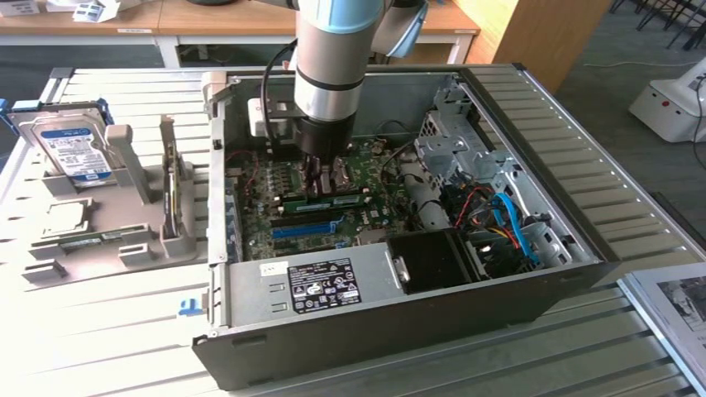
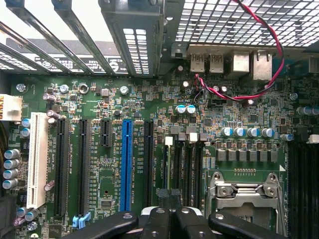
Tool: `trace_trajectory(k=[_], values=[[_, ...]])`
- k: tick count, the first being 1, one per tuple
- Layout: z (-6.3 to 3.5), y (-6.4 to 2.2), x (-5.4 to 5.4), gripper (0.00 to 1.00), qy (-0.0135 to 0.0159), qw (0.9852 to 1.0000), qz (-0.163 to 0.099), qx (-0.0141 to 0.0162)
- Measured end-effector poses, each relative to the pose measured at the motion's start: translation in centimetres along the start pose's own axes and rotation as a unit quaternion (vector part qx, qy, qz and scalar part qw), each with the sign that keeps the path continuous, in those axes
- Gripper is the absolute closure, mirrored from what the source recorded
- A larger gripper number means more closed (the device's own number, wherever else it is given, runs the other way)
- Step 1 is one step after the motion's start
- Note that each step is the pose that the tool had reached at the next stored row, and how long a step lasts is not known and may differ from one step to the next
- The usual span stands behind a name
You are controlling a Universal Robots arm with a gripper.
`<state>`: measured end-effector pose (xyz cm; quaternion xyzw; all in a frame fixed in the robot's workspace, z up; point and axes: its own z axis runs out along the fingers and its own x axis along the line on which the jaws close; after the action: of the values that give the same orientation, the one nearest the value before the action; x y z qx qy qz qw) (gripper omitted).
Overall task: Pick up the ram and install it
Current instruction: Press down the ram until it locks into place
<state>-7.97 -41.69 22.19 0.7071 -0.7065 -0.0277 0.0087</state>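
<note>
The ram point(image 1: 344, 201), a thin green stick, lies lengthwise along a memory slot on the motherboard point(image 1: 369, 222) inside the open computer case. My gripper point(image 1: 320, 187) reaches straight down into the case and meets the stick near its middle. In the wrist view the black fingers point(image 2: 162, 219) are drawn together, the gripper point(image 2: 170, 195) hanging over the dark memory slots point(image 2: 182, 167). The stick is partly hidden under the fingers there. How deep it sits in the slot I cannot tell.
The long blue slot point(image 2: 126, 164) and the silver processor socket point(image 2: 246, 191) flank the memory slots. Case walls point(image 1: 441, 318), a power supply point(image 1: 320, 285) and cables point(image 1: 502, 219) crowd around. A grey rack point(image 1: 132, 240) with a hard drive point(image 1: 72, 145) stands at the exterior view's left.
</note>
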Motion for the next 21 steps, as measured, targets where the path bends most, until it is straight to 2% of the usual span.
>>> trace_trajectory(k=[18,20,21], values=[[0.06,0.0,0.0,0.9,-0.0002,1.0,0.0,0.0],[-0.12,-0.02,-0.03,0.9,-0.0013,1.0,0.0,0.0005],[-0.32,0.0,-0.02,0.9,-0.0007,1.0,0.0,-0.0003]])
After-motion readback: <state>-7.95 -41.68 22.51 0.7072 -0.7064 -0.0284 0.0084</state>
